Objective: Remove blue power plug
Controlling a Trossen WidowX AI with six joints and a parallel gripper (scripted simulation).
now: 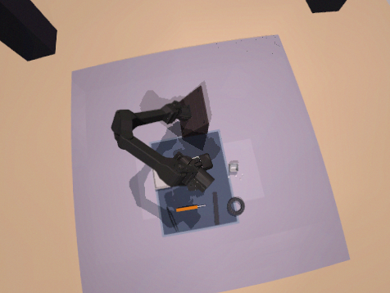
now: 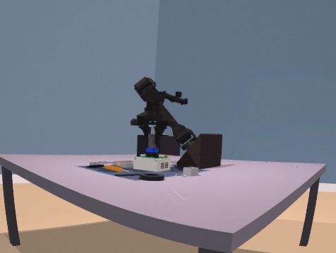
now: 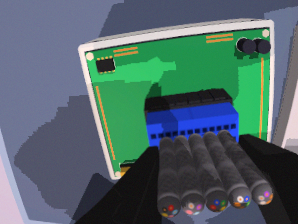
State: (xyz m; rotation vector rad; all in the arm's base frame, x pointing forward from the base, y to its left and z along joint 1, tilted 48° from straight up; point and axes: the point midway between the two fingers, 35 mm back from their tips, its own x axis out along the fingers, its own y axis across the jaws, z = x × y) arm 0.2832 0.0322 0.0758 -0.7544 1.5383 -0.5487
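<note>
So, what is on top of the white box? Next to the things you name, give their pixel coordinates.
On the white box (image 2: pixel 148 165) (image 3: pixel 194 30) lies the green board (image 3: pixel 135 100), with the blue plug (image 2: pixel 152 150) (image 3: pixel 195 120) on its black socket. The board under the socket is covered.

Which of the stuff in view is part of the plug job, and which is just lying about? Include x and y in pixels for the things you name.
Job:
- blue power plug (image 2: pixel 152 150) (image 3: pixel 192 122)
- black socket (image 2: pixel 152 155) (image 3: pixel 190 100)
- green circuit board (image 2: pixel 140 156) (image 3: pixel 125 115)
- grey tray (image 1: pixel 160 180) (image 2: pixel 124 164) (image 3: pixel 287 116)
- gripper (image 1: pixel 194 173) (image 2: pixel 152 143) (image 3: pixel 198 149), shut on the plug

Lying about:
- orange-handled screwdriver (image 1: pixel 187 209) (image 2: pixel 114 168)
- black ring (image 1: pixel 229 206) (image 2: pixel 152 178)
- dark flat bar (image 1: pixel 215 209) (image 2: pixel 127 174)
- black tweezers-like tool (image 1: pixel 172 219)
- small grey box (image 1: pixel 233 168) (image 2: pixel 190 172)
</note>
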